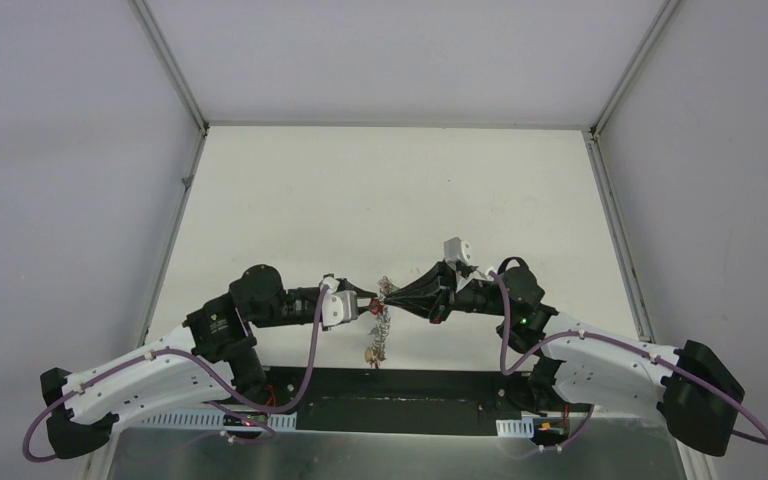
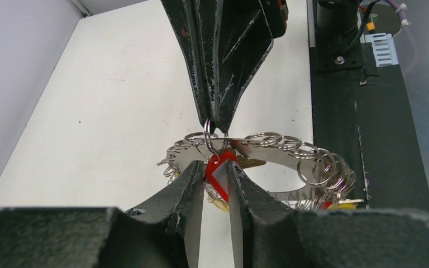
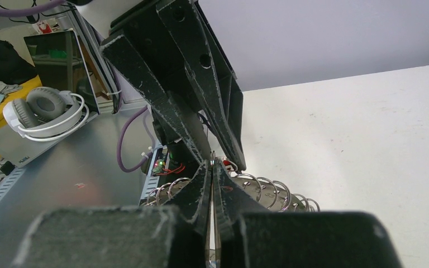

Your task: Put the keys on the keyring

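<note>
At the near middle of the table (image 1: 360,190), the two arms met tip to tip, the left gripper (image 1: 370,299) reaching from 9 o'clock and the right gripper (image 1: 392,294) from 3 o'clock. From the left wrist camera, the left gripper's fingers (image 2: 192,190) stood narrow, one on each side of the red key tag (image 2: 213,167) and still closing on it. The tag's long axis ran nearly upright, its upper corner pointing to 12 o'clock. There the right gripper's tips were pinched fully together on a small split ring (image 2: 208,133) that joined the tag. Behind them the keyring (image 2: 282,163) was raised off the table, its silver band seen as a flattened loop with its long axis running from 9 to 3 o'clock and fringed with small wire rings. From the top camera the bunch trailed from the grippers toward 6 o'clock.
</note>
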